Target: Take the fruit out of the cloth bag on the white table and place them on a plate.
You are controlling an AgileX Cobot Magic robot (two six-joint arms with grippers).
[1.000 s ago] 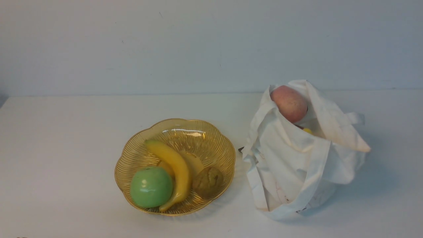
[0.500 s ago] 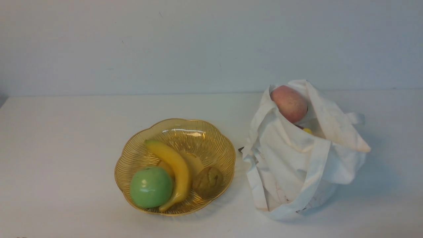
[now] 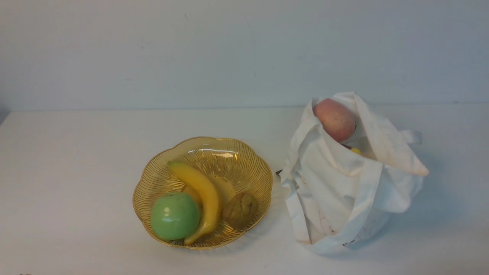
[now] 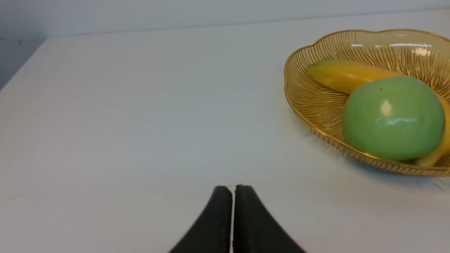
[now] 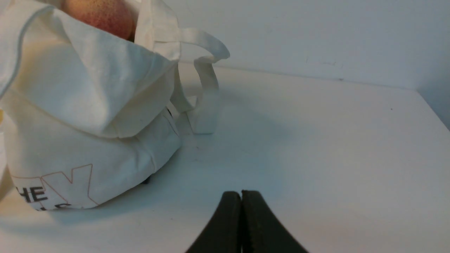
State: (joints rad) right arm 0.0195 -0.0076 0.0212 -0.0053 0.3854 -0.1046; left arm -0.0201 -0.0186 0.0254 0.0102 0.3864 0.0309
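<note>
**End effectors idle, two fruits left in the bag**

Both end effectors are closed and empty: the left end effector (image 4: 232, 188) has its dark fingers pressed together low over bare tabletop (image 3: 76, 152), beside the plate, and the right end effector (image 5: 241, 193) has its fingers likewise together over the tabletop next to the bag. Neither shows in the front view, so both appear to be parked clear of the work.

Largest item is the cloth bag (image 3: 344, 191), slumped upright on the right, its mouth folded open, so the contents are reachable from above. One strap handle (image 5: 205, 88) loops down to the tabletop on the side toward the right arm.

Next in size, the plate (image 3: 244, 152) sits just left of the bag, a short carry away. It holds the banana (image 3: 202, 191) lying diagonally, a green apple (image 3: 175, 215) against the banana, and a brown wrinkled lump (image 3: 240, 210) on the other side.

Pinkish-red fruit (image 3: 335, 119) rests at the top of the bag, propped on the fabric rim, likely the easiest next pick. Smallest visible is a sliver of the lemon (image 3: 355, 151), mostly buried below it.
</note>
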